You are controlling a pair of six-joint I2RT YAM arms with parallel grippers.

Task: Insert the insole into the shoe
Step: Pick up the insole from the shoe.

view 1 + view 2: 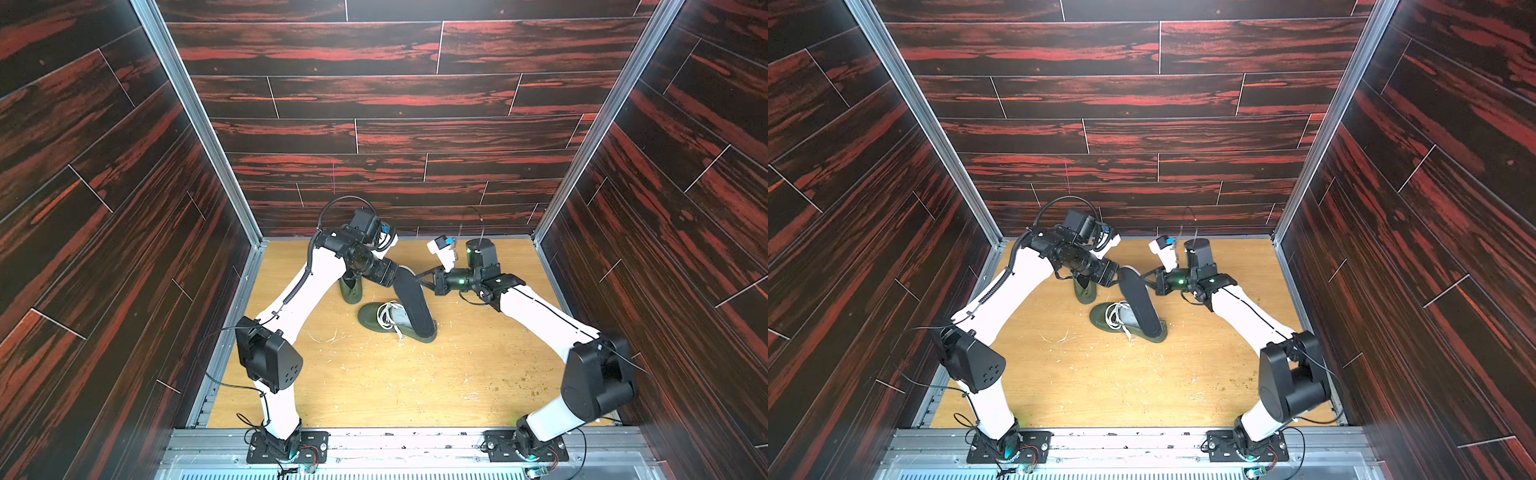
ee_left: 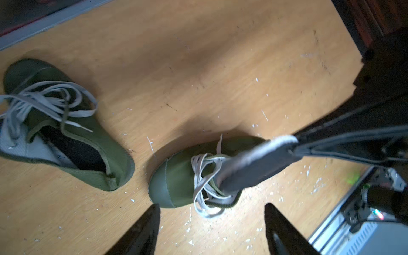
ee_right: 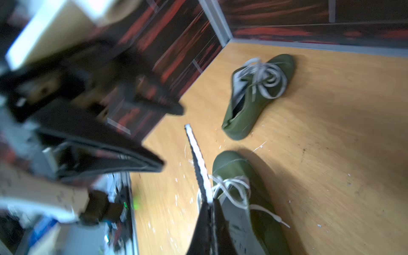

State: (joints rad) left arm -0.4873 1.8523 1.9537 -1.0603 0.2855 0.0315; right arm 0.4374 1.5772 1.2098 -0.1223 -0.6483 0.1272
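Green spare shoe point(image 3: 254, 108) shows clearly only in wrist views; left gripper point(image 2: 212, 206) spread apart, right gripper point(image 3: 208, 203) pinching the insole point(image 3: 197, 159).

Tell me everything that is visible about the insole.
The insole is a long, flat, foot-shaped pad, black on one face, grey on the other, with a white edge. It stands tilted: its lower end hangs in the air above the heel part of the nearer green shoe; its upper end is raised. The right gripper is shut on its upper part; the left gripper is open, apart from it.
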